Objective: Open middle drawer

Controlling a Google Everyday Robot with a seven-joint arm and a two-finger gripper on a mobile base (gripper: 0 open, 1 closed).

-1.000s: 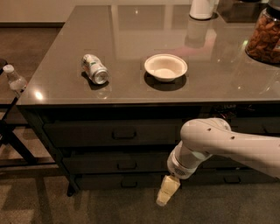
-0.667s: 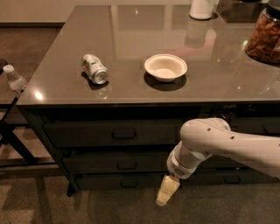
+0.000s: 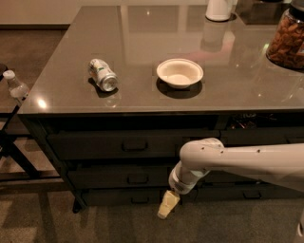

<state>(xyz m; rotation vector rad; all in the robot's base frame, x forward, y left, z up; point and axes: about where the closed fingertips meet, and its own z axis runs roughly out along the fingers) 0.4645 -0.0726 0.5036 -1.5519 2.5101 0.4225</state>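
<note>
The middle drawer (image 3: 109, 177) is a wide dark drawer front under the grey countertop, closed, with a small rectangular pull handle (image 3: 137, 179) at its centre. A taller dark drawer (image 3: 95, 144) sits above it and a slimmer one (image 3: 114, 197) below it. My gripper (image 3: 166, 206) has pale yellow fingers spread wide open and holds nothing. It hangs from the white arm (image 3: 237, 161) that reaches in from the right. It points down towards the floor, in front of the lowest drawer, below and to the right of the middle drawer's handle, touching nothing.
On the countertop (image 3: 142, 38) lie a tipped can (image 3: 103, 75) and a white bowl (image 3: 179, 72). A jar of nuts (image 3: 287, 40) and a white container (image 3: 219, 9) stand at the back right. A plastic bottle (image 3: 15, 86) and a dark frame (image 3: 12, 152) are at the left. Carpet lies below.
</note>
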